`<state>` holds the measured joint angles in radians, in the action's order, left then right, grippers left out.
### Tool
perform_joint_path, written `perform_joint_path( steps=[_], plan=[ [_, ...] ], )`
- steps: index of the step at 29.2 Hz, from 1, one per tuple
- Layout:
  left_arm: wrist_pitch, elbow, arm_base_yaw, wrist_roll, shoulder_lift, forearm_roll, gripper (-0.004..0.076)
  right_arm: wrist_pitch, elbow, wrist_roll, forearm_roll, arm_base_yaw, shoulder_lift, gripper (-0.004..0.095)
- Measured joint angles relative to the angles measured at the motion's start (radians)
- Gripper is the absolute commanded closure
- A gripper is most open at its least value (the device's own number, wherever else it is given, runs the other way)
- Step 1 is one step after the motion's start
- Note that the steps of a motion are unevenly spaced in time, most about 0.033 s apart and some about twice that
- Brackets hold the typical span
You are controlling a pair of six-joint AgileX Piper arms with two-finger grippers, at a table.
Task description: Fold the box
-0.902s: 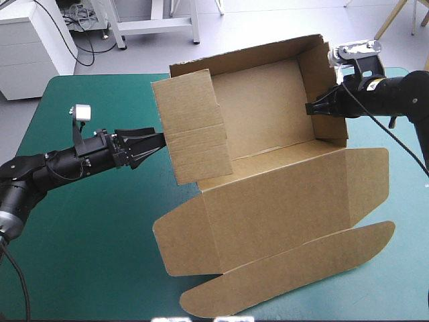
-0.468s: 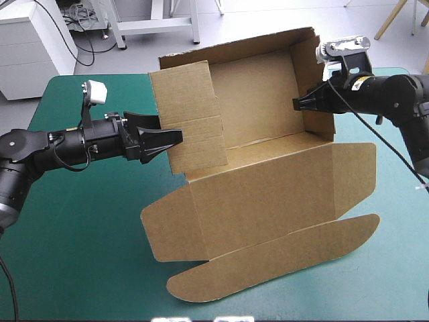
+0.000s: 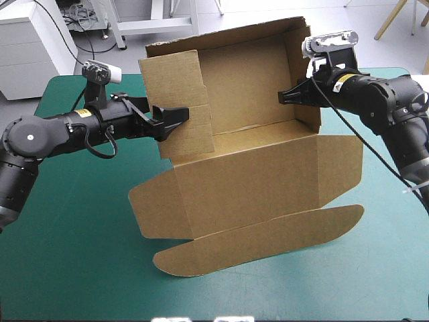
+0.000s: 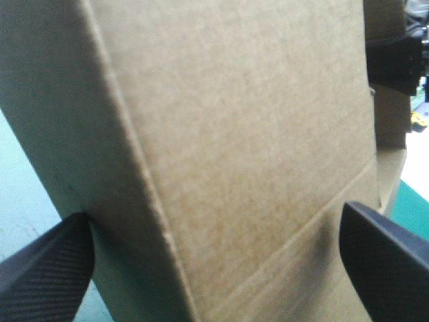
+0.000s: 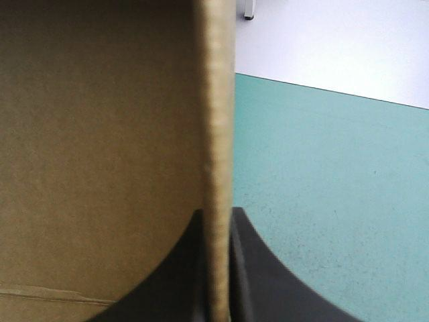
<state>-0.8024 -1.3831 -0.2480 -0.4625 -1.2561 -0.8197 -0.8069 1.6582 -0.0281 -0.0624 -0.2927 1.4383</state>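
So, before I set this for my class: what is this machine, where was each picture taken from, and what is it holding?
It is a robot with two arms, working at a table with a teal-green cover. One picture looks down from above and behind the robot. The other two come from a camera on each wrist, looking along that arm's gripper. Held up above the table is a brown box, half folded: its back and side walls are raised and its front flaps lie flat. The right gripper is shut on the box's right wall. The left gripper is open, with the left wall between its two sides.
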Motion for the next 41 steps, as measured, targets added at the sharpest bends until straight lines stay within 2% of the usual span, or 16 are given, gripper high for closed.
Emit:
perform_joint_path(
  steps=[5, 13, 21, 25, 30, 41],
  plan=[
    [0.048, -0.083, -0.112, 0.208, -0.014, 0.292, 0.0192, 0.037, 0.0, 0.079, 0.052, -0.018, 0.0, 0.0907],
    [0.048, -0.236, -0.254, 0.473, -0.145, 0.655, 0.0262, 0.068, -0.002, 0.188, 0.142, -0.019, 0.002, 0.0907],
    [0.116, -0.275, -0.347, 0.839, -0.228, 0.985, 0.0393, 0.079, -0.002, 0.256, 0.192, -0.019, 0.003, 0.0907],
    [0.146, -0.276, -0.361, 0.9, -0.238, 1.05, 0.0512, 0.08, -0.002, 0.263, 0.198, -0.017, 0.003, 0.0911],
    [0.146, -0.277, -0.361, 0.924, -0.263, 1.084, 0.0716, 0.072, -0.003, 0.24, 0.192, -0.015, 0.003, 0.0912],
    [0.08, -0.277, -0.358, 0.933, -0.292, 1.099, 0.0729, -0.014, -0.003, 0.211, 0.157, -0.009, 0.01, 0.0912]
  ],
)
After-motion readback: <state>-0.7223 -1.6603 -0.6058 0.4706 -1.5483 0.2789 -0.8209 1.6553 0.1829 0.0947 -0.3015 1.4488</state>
